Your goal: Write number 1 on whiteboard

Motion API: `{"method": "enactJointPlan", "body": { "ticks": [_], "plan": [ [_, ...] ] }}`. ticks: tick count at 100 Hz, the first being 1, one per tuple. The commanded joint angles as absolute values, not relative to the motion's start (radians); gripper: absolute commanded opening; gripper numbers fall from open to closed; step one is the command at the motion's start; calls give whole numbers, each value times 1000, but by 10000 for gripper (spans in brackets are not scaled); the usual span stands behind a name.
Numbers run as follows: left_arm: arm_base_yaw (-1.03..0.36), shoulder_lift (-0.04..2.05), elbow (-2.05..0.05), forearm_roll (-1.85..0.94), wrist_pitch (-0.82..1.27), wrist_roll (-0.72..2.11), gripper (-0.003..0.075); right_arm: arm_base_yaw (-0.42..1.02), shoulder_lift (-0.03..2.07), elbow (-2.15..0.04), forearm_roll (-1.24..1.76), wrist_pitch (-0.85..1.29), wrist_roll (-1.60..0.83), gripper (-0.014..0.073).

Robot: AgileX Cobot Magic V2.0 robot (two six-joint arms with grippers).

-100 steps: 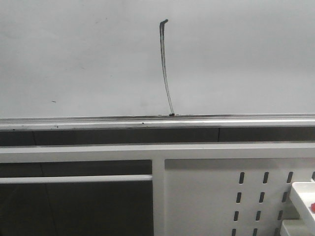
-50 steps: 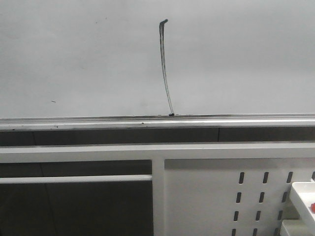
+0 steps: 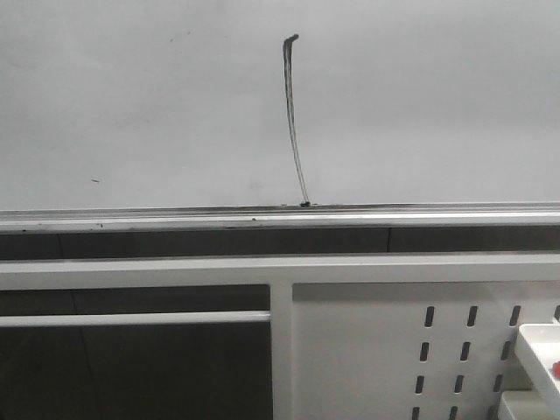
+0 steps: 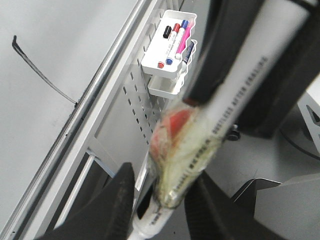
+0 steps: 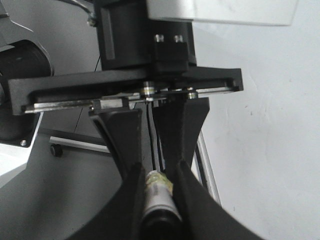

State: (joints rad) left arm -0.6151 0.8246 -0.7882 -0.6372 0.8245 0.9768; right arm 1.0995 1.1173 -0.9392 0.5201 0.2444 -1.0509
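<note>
Since the 1 is not yet on the board, treat this step as readying the marker, with the writing still to come.

Item: thin cord or strap. Thin black line, slightly bowed, small hook at the top, foot touching the silver rail [image 3: 280,217]. It sits a little right of centre on the whiteboard [image 3: 131,105], upper half of the front view. It also shows far off in the left wrist view [image 4: 42,75].

Item: left tool [image 4: 159,197]. Narrow, clamped on a white marker [image 4: 225,125] with printed lettering and a yellowish wrap over something red. It is well apart from the board.

Item: right tool [image 5: 157,192]. Narrow, closed on the same white marker [image 5: 159,200], at its dark end. The board lies just beside it.

Item: pen tray [image 4: 170,42], hung on the perforated panel [image 4: 135,115] below the rail, holding several markers.

Neither arm appears in the front view.

Advice: the digit still has to be drawn; avoid a second pass, which would risk doubling the line. When you write, start at the top, keep light even pressure, and stop short of the rail, where the tip could snag. Keep the grip on the marker firm while you pull away afterwards, straight back from the board, so no tip drags a stray mark.
</note>
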Motion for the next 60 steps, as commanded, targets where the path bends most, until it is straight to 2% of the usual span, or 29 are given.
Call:
{"method": "enactJointPlan", "body": {
  "ticks": [1, 18, 30, 42, 51, 56, 60],
  "plan": [
    [-613, 821, -830, -703, 749, 972, 215, 1103, 1113, -969, 533, 239, -1057, -77],
    [-613, 821, -830, -703, 749, 972, 103, 1103, 1113, -969, 533, 251, -1057, -77],
    [-613, 821, -830, -703, 749, 972, -18, 1103, 1113, -969, 533, 261, -1057, -77],
    [-613, 821, -830, -703, 749, 972, -20, 1103, 1113, -969, 537, 263, -1057, -58],
    [-613, 821, -830, -703, 744, 972, -20, 1103, 1113, -969, 539, 261, -1055, 64],
    [-613, 821, -830, -705, 734, 972, -20, 1103, 1113, -969, 539, 252, -1050, 181],
    [-613, 823, -823, -719, 711, 972, -20, 1103, 1113, -969, 539, 236, -1035, 316]
  ]
}}
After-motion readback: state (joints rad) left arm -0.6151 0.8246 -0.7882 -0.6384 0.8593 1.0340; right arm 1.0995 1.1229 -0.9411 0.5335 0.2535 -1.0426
